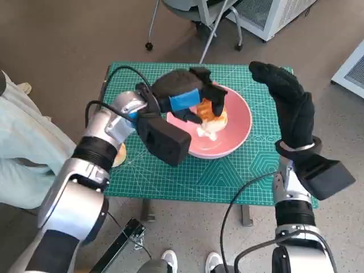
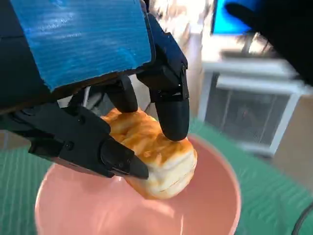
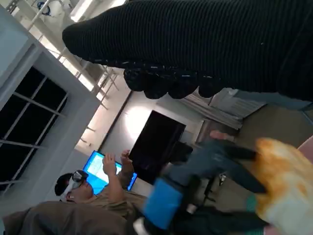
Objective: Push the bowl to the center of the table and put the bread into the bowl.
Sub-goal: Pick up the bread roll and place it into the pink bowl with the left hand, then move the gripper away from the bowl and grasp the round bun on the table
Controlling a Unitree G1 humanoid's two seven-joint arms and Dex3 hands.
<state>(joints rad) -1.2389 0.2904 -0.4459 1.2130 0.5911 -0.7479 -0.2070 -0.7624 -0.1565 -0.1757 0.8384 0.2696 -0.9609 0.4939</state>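
Observation:
The pink bowl sits near the middle of the green mat. My left hand hovers over it and grips a golden-brown piece of bread between thumb and fingers. In the left wrist view the bread hangs just above the bowl's pink inside, pinched by black fingers. My right hand is raised beside the bowl's right rim, fingers close together, holding nothing. The right wrist view shows the glove, the bread and the blue-taped left hand.
The green cutting mat covers the small table. A round tan object lies at the mat's left edge under my left forearm. A person's pale trouser leg is at the left. A chair base and white cabinets stand behind the table.

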